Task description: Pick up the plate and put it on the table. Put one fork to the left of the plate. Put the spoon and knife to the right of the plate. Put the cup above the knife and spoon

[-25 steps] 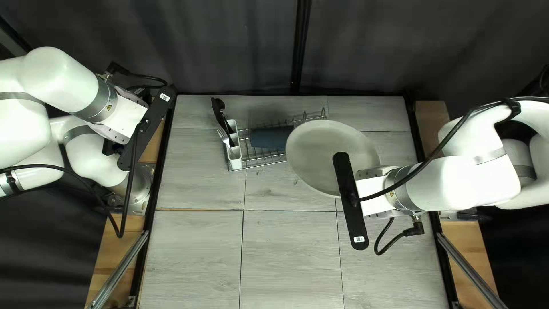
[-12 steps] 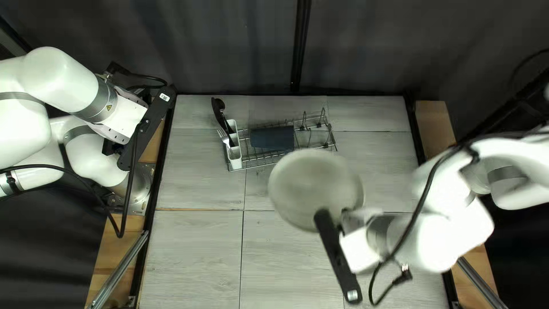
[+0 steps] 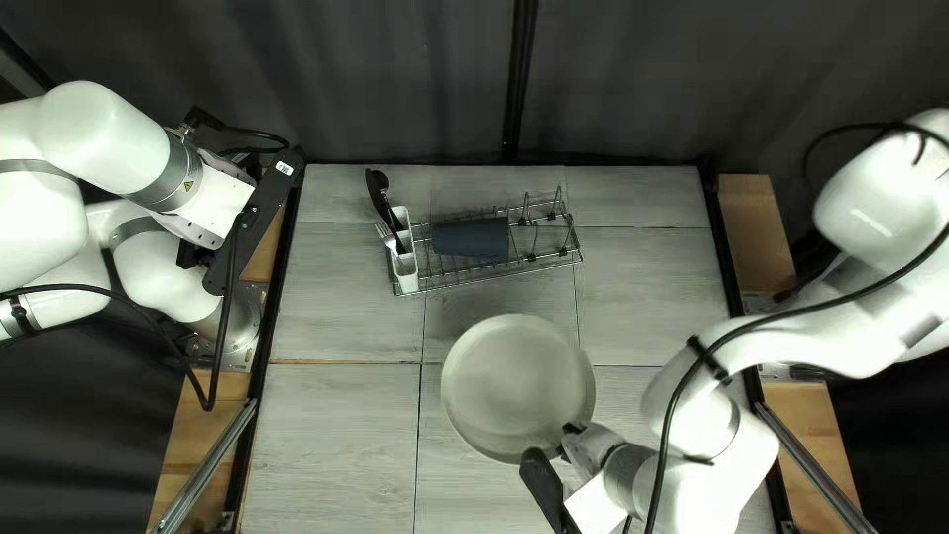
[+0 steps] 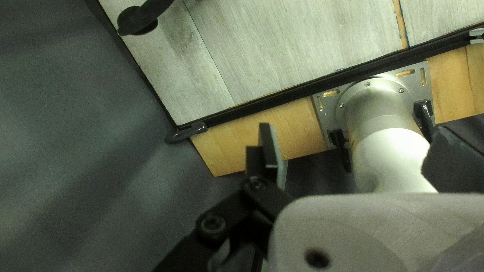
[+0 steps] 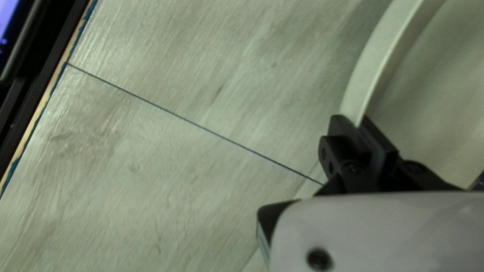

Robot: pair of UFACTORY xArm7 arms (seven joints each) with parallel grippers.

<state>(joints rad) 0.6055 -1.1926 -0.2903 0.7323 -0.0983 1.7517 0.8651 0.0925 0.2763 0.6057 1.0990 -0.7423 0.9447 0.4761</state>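
Plate (image 3: 516, 384) is occupying a spot nearer than the wire rack (image 3: 542, 259), the right gripper (image 3: 570, 436) grasping its near right rim. At far left, the left gripper (image 3: 255, 218) is holding its fingers (image 4: 270, 151) well apart.

plate (image 3: 517, 386): pale grey | cup (image 3: 472, 239): dark slate | table (image 3: 326, 445): light grey woodgrain | caddy (image 3: 406, 273): white | curtain (image 3: 395, 79): charcoal
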